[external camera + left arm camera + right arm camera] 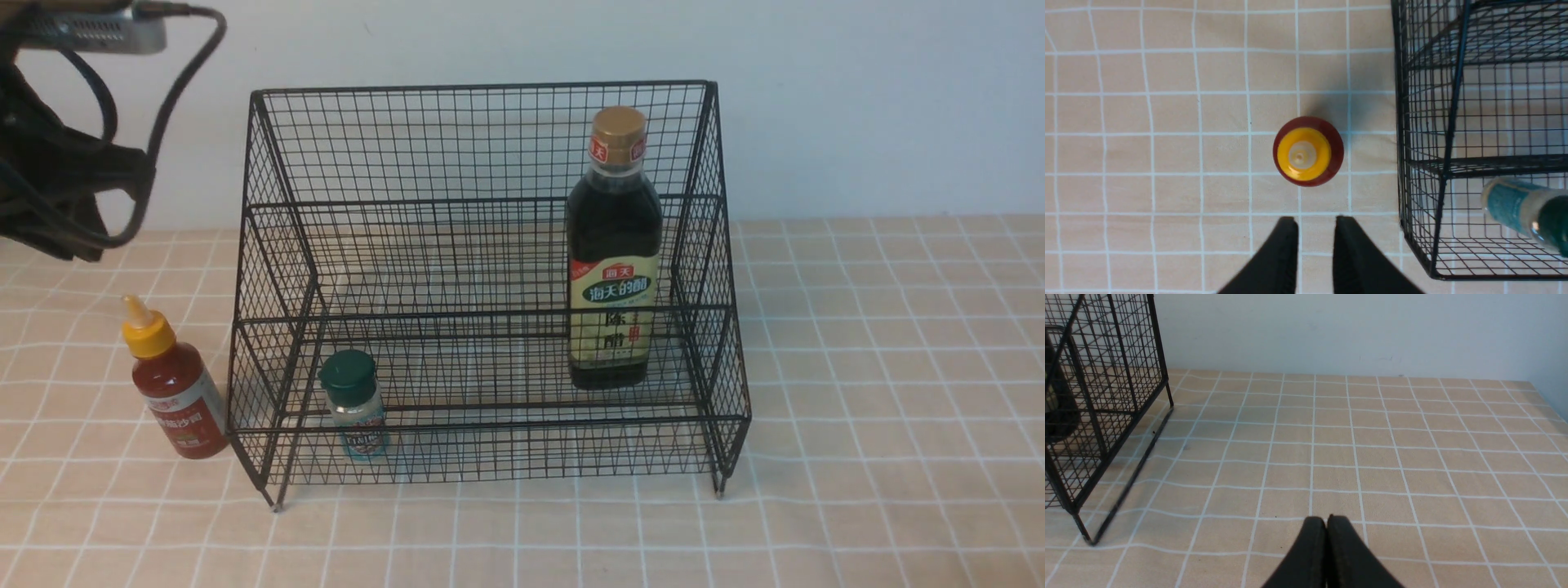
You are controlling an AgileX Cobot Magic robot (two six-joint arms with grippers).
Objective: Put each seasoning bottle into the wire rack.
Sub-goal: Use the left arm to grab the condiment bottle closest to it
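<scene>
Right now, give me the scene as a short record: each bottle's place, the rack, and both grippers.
vinegar bottle: upright, inside the rack, toward its right side
green-lidded shaker: inside the rack, near its left end, upright
red sauce bottle: on the table, left of the rack, outside it
wire rack: black mesh, standing on the table
left gripper: partly open, nothing between its fingertips
right gripper: shut, holding nothing
left to do: red sauce bottle into the rack
</scene>
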